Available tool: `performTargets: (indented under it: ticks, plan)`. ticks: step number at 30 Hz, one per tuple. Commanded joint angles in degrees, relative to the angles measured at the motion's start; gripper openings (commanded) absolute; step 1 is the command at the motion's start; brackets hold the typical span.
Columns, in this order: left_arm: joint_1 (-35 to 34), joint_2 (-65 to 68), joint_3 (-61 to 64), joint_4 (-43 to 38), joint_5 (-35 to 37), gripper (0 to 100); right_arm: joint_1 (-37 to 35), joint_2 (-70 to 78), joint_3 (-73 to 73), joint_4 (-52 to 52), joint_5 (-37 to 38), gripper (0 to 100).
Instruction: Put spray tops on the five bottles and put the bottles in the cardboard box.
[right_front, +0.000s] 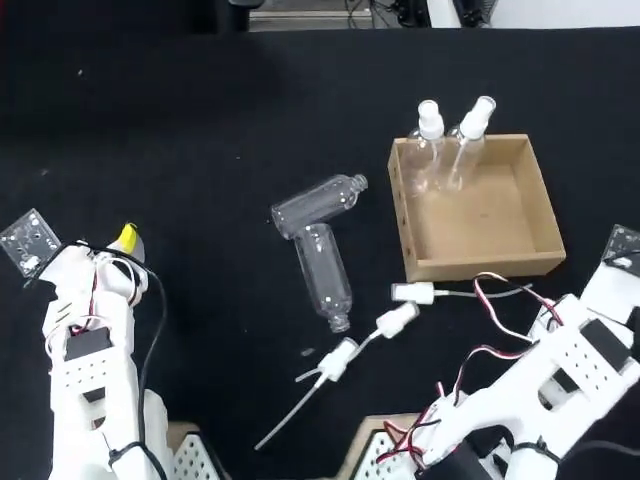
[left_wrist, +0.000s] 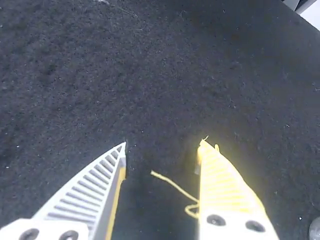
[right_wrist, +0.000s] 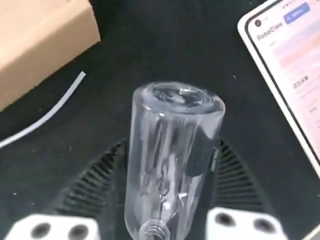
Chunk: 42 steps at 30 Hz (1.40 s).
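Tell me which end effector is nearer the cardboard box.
Right. The right end effector, opening around a clear bottle, sits close by a corner of the cardboard box. The left end effector is far off across the table, open over bare black tabletop.

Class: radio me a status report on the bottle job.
Left pincer open over cloth. Right pincer opening around bottle. Two capped bottles in box; two uncapped bottles, three spray tops loose.

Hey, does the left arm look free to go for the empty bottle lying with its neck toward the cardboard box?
Probably yes. The left gripper is open and empty, and bare black mat lies between it and that bottle, with nothing in the way. Whether the arm stretches that far I cannot tell.
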Motion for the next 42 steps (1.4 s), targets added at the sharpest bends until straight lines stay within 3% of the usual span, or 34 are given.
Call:
performTargets:
  ticks: [1,5,13,15,21,24,29,32,34,42]
  plan:
    - [0.7,-0.8,-3.5,-0.8,0.4,21,-1.0,-1.8,0.0,-1.0,-1.1,22.7]
    - [0.7,-0.8,-3.5,-0.8,0.4,21,-1.1,-1.8,1.5,-1.0,-0.7,31.6]
    - [0.7,-0.8,-3.5,-0.8,0.4,21,-0.2,-2.0,-4.7,0.6,1.7,30.0]
    - [0.8,-0.8,-3.5,-0.8,0.4,21,1.1,-1.9,-9.5,5.6,9.2,30.0]
    - [0.8,-0.8,-3.5,-1.0,0.4,21,1.6,-1.9,-21.8,20.0,41.4,30.0]
    - [0.8,-0.8,-3.5,-0.8,0.4,21,3.1,-1.9,-21.9,20.6,62.5,30.0]
    - [0.8,-0.8,-3.5,-1.0,0.4,21,8.0,-2.2,-16.9,20.6,105.1,30.2]
    - [0.8,-0.8,-3.5,-1.0,0.4,21,11.1,-2.2,-14.7,20.5,122.2,30.4]
    - [0.8,-0.8,-3.5,-1.0,0.4,21,11.8,-2.1,-14.2,20.5,126.6,30.4]
    - [0.8,-0.8,-3.5,-1.1,0.4,21,9.2,-1.9,-10.8,17.2,131.4,30.4]
